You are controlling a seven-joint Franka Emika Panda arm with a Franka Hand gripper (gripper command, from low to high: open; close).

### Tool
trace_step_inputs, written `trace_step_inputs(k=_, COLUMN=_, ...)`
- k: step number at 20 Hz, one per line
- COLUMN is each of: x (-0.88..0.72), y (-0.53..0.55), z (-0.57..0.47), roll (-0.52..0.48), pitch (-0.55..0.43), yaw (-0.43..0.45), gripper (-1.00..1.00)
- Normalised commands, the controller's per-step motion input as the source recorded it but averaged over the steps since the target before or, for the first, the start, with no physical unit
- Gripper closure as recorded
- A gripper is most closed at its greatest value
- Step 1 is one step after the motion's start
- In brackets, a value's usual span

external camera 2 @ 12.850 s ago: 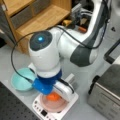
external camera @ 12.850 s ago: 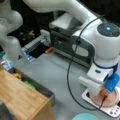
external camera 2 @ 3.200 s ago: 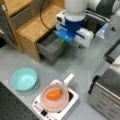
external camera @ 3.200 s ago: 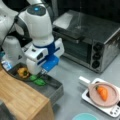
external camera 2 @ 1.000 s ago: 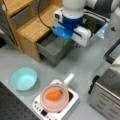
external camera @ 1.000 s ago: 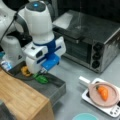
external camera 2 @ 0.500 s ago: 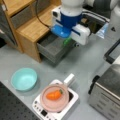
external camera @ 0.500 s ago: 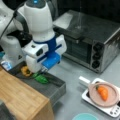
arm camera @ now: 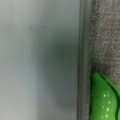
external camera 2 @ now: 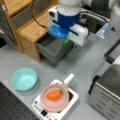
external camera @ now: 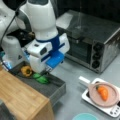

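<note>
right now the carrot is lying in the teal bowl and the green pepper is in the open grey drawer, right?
Not quite. The carrot lies in the pink pan on the small white stove, as both front views show; the teal bowl sits beside it with nothing visible in it. The green pepper is indeed in the open grey drawer.

White rounded arm, blue wrist band, black cable
</note>
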Motion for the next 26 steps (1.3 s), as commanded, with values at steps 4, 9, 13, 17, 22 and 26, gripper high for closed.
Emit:
trace_step_inputs(k=4, x=0.44, y=0.07, z=0.25, roll=0.038, pitch=0.279, yaw=0.072, gripper=-1.00)
trace_step_inputs(k=9, x=0.41, y=0.08, z=0.28, roll=0.038, pitch=0.293, yaw=0.041, gripper=-1.00)
trace_step_inputs(k=13, x=0.39, y=0.07, z=0.32, roll=0.037, pitch=0.295, yaw=0.018, gripper=-1.00)
trace_step_inputs(k=17, x=0.40, y=0.06, z=0.30, roll=0.035, pitch=0.291, yaw=0.002, gripper=-1.00)
trace_step_inputs(k=22, x=0.45, y=0.06, z=0.26, roll=0.038, pitch=0.293, yaw=-0.009, gripper=-1.00)
trace_step_inputs(k=26, x=0.53, y=0.09, z=0.25, roll=0.039, pitch=0.297, yaw=-0.017, gripper=-1.00)
